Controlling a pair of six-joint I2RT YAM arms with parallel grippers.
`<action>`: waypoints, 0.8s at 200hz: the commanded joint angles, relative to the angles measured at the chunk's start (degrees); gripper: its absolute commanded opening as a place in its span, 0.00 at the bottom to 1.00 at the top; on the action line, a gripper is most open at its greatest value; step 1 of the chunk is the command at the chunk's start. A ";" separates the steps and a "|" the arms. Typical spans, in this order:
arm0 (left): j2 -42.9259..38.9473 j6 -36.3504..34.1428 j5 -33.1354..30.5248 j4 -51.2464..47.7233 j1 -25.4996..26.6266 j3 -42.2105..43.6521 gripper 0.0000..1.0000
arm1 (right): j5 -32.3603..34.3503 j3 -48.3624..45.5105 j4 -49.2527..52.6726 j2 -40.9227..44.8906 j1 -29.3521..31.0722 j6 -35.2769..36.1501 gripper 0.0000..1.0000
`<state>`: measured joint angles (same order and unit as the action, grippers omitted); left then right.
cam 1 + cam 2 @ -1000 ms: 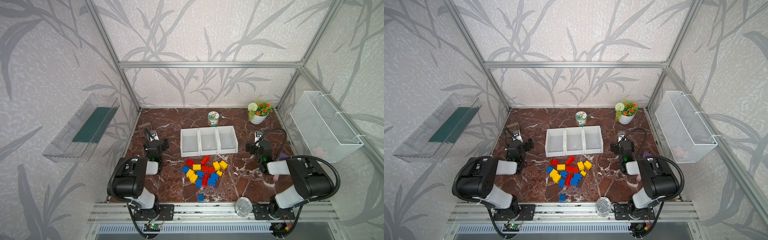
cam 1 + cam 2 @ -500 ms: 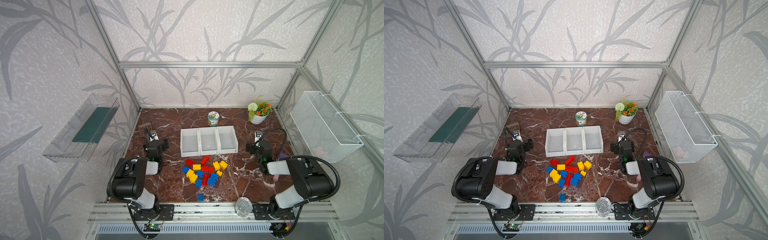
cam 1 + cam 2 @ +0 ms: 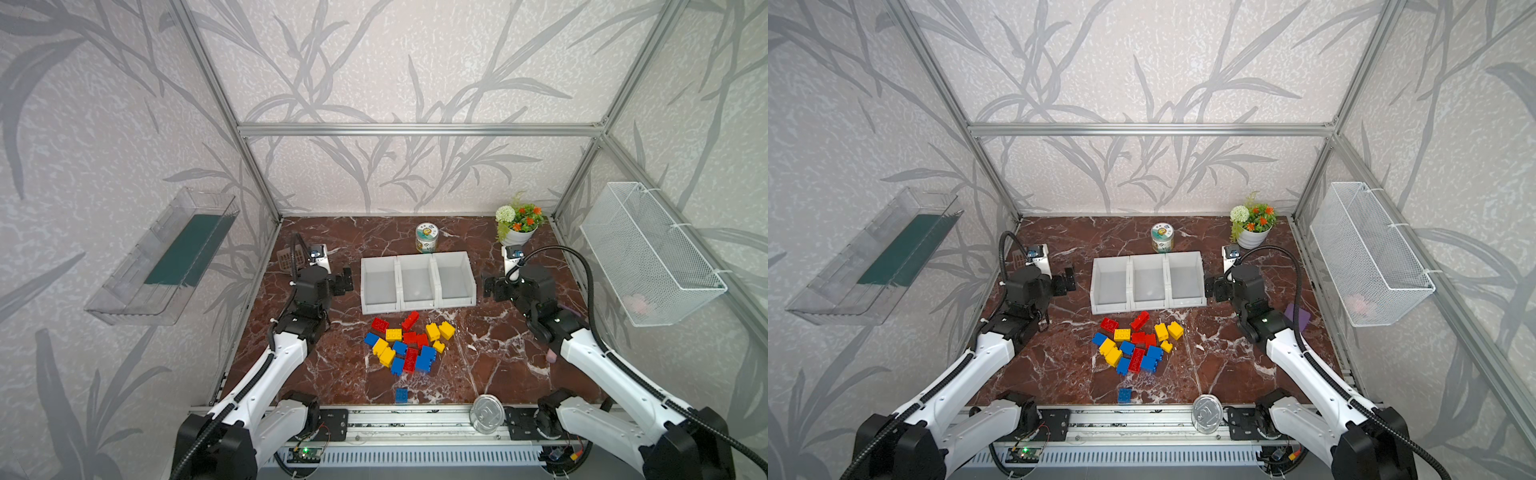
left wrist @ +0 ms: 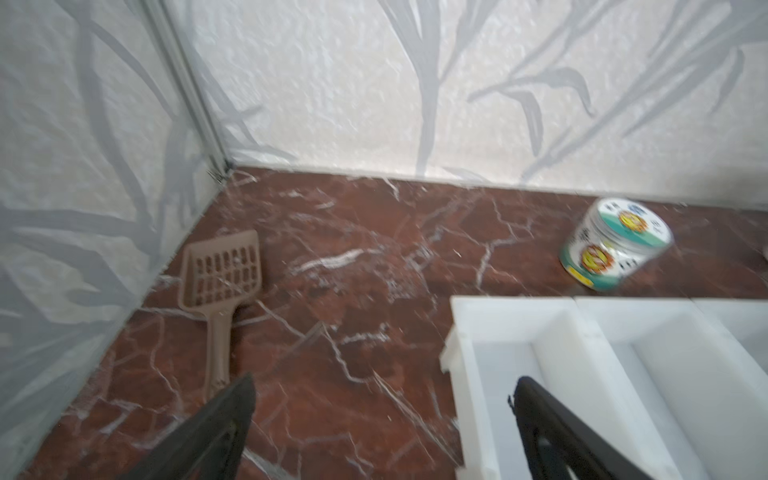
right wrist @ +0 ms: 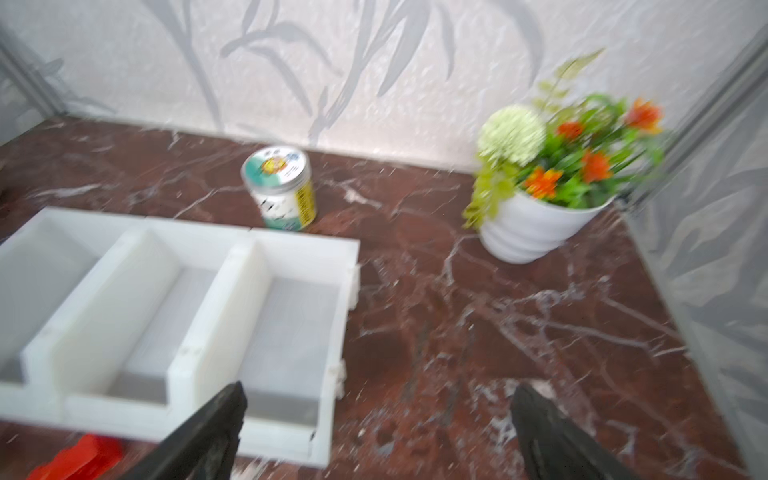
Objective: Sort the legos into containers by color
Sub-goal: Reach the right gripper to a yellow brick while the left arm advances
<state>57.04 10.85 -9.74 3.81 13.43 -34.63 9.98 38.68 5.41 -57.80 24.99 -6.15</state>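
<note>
Near three white bins (image 3: 417, 306), chunky red, blue, yellow studded legos (image 3: 411, 359) cluster; left tool (image 3: 344, 281) and right tool (image 3: 491, 287) gape wide.

In both top views, seen from high over the near edge, looking down and forward across the whole worktop (image 3: 332, 374). Wrist views low, close, facing the back wall, sharing the containers (image 4: 515, 304) and the printed jar (image 4: 615, 245)
</note>
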 commanded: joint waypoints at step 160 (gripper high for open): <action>-12.01 12.98 2.75 -8.64 3.40 9.68 0.99 | -4.49 12.03 21.13 -30.89 22.73 -15.95 0.68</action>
<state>46.22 22.13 -6.85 -4.62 16.51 -26.06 5.91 47.57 26.85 -85.43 47.42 -22.44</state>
